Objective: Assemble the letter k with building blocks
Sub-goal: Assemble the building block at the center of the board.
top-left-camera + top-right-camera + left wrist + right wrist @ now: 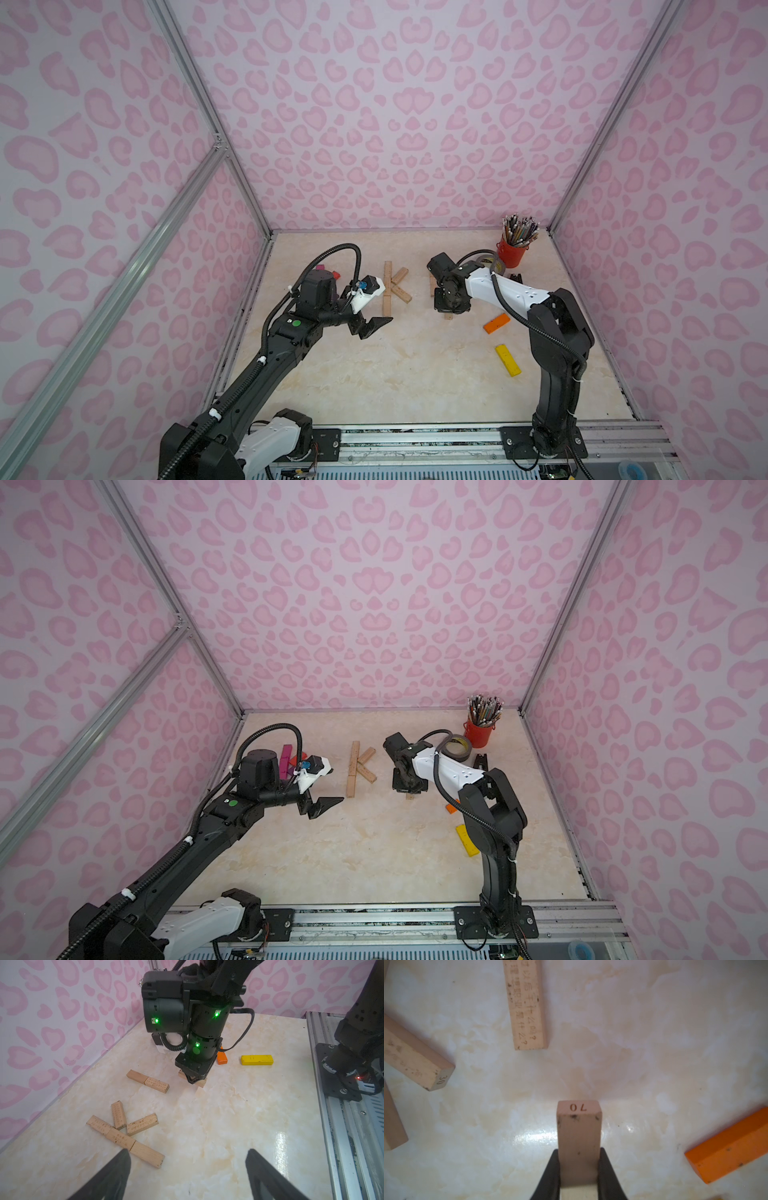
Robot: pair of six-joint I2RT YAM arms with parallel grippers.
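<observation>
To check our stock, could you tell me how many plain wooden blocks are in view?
8: five form the K, a pair lies end to end beside it, one block sits in the right gripper. Others may be hidden.

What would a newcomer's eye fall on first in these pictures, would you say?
Mid-table, five plain wood blocks lie in a K shape. Just right of it, the right gripper is shut on another wood block marked 70, while the open left gripper hovers empty. Pink heart-print walls surround everything.
</observation>
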